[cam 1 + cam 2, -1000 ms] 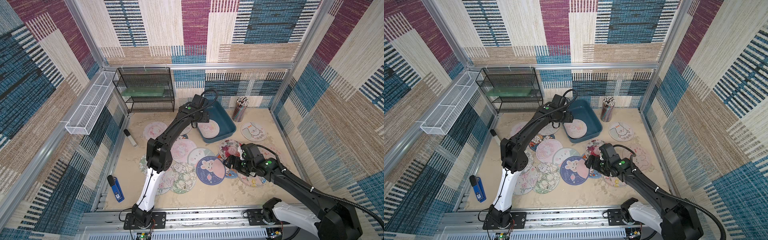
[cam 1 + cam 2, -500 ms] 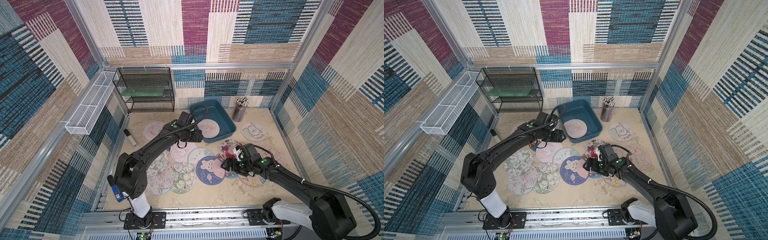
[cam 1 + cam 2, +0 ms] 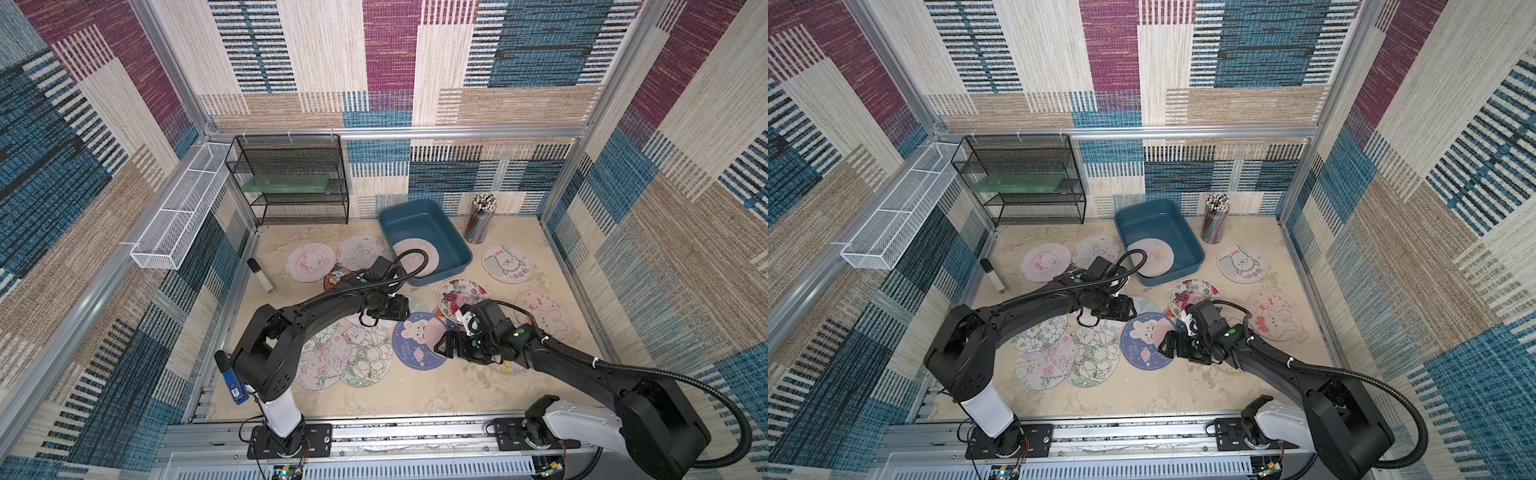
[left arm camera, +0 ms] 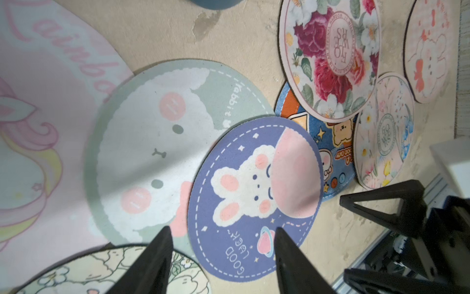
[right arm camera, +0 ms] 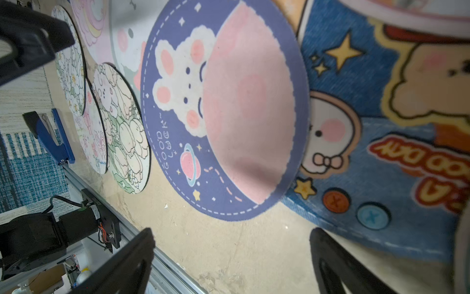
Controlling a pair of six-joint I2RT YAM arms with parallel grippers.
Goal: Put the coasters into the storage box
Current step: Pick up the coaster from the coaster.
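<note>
Most coasters lie flat on the tabletop [image 3: 415, 395], bunched and overlapping between the two arms, with a few apart toward the back. One coaster [image 3: 428, 255] is already in the storage box [image 3: 415, 220], at its near end. The box stands at the back, close to the main bunch.

Left gripper [image 4: 221, 229]: fingers spread part way, nothing between them, over one side of the purple bunny coaster [image 4: 251, 193]. Height above it: several centimetres.

Right gripper [image 5: 232, 233]: spread wide, empty, low over bare tabletop just beside the same coaster's rim. So both point at one coaster from opposite sides.

The purple coaster overlaps the pale green rabbit coaster [image 4: 152, 152] on one side. On the other side it overlaps the blue bear coaster [image 5: 381, 127]. In the right wrist view its rim rides slightly up over the blue one, leaving a shadowed lip.

Handling, as a guess:
- The coasters look thin, light and bendy, with a cloth face that is not slippery and not fragile.
- Lying flat, they give almost no edge to catch, so the likely hold is a pinch on the rim at that raised lip.
- Held by one edge, a coaster will probably droop, and it may drag a neighbour along.
- The box walls are low, so it needs little lift to drop in.
</note>
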